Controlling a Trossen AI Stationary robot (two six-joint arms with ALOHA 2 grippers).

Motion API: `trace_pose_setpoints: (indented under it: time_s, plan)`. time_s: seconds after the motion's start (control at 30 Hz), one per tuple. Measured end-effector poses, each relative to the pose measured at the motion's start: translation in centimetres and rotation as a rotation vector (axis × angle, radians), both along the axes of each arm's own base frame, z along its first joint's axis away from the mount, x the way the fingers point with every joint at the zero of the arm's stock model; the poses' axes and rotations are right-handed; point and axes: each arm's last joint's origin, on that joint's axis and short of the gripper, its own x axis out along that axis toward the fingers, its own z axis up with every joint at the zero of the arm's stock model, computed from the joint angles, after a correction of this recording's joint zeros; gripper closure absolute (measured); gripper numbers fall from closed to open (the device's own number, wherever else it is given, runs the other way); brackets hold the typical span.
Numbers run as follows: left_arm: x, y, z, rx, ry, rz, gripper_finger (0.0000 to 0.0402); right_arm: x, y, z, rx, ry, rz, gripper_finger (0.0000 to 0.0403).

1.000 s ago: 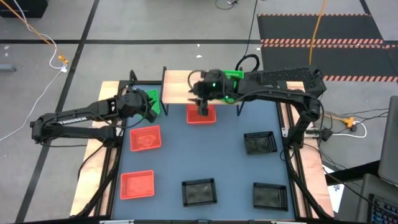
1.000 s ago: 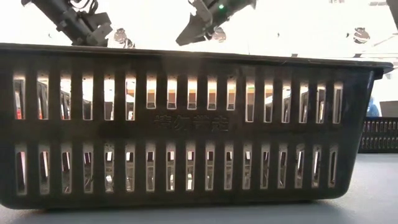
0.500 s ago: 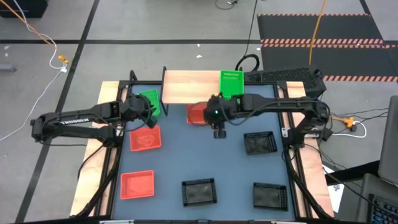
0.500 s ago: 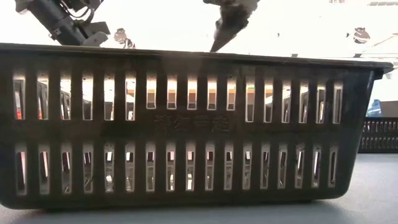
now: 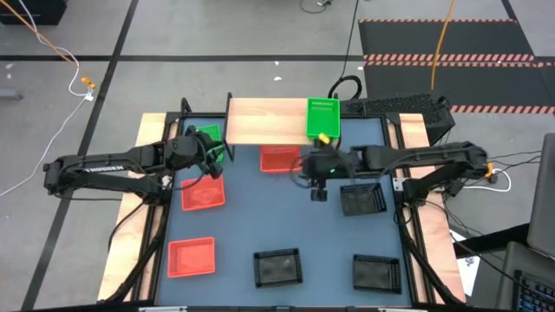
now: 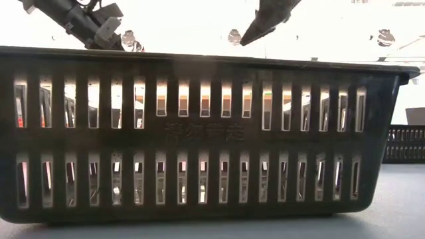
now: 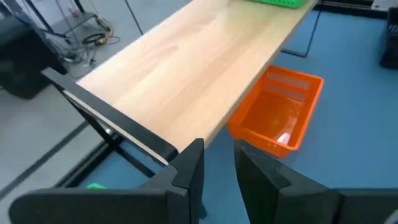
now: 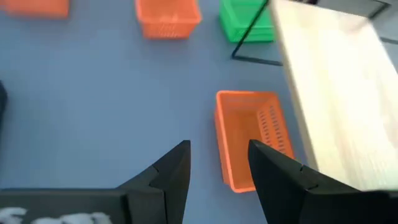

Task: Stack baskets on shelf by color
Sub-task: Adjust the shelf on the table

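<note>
Fingers of both grippers empty, a gap showing between each pair.

Right gripper (image 5: 317,192) hangs over the blue table (image 5: 303,225) between the red basket by the shelf (image 5: 279,159) and a black basket (image 5: 362,199); fingers (image 8: 171,171) parted, nothing between them. Left gripper (image 5: 211,159) sits at the shelf's (image 5: 264,121) left end, near a green basket (image 5: 208,139) on the table there; its fingers (image 7: 189,168) stand a narrow gap apart, nothing held. Green basket on the shelf (image 5: 322,118) at its right end. That red basket rests on the table against the shelf's front edge, not on it. Two more red baskets (image 5: 202,192) (image 5: 191,256) lie on the table's left side. Two more black baskets (image 5: 277,267) (image 5: 375,271) along the near edge; one fills the low view (image 6: 199,133).
</note>
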Motion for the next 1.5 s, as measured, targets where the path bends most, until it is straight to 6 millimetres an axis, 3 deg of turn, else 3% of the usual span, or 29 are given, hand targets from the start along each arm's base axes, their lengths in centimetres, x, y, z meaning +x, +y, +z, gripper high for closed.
trace_pose_setpoints:
  time_s: [0.27,0.47,0.67,0.83,1.17,1.33,1.5]
  plan:
    - [-0.1,2.5,0.8,0.067,-0.062,0.079,0.0309,-3.9,-0.1,-1.6,0.117,-0.067,-0.108,0.0245]
    - [0.8,4.0,-0.3,0.014,-0.021,0.043,0.0309,-4.7,-0.1,-2.7,0.157,-0.133,-0.121,0.0245]
    - [0.7,4.0,-1.6,-0.097,0.052,0.092,0.0309,-3.6,-0.2,-3.7,0.110,-0.198,-0.025,0.0245]
    - [0.6,3.3,-2.0,-0.161,0.081,0.115,0.0308,-1.4,-1.1,-5.0,0.031,-0.219,0.044,0.0245]
    - [1.2,3.4,-2.7,-0.183,0.106,0.162,0.0308,1.0,-1.2,-9.1,0.108,-0.087,0.131,0.0245]
    - [0.6,2.0,-1.8,-0.209,0.051,0.067,0.0308,0.6,-1.1,-9.3,0.106,-0.046,0.137,0.0245]
    - [-0.5,0.5,1.7,-0.114,-0.042,-0.116,0.0308,0.2,-1.1,-8.4,0.054,-0.072,0.175,0.0245]
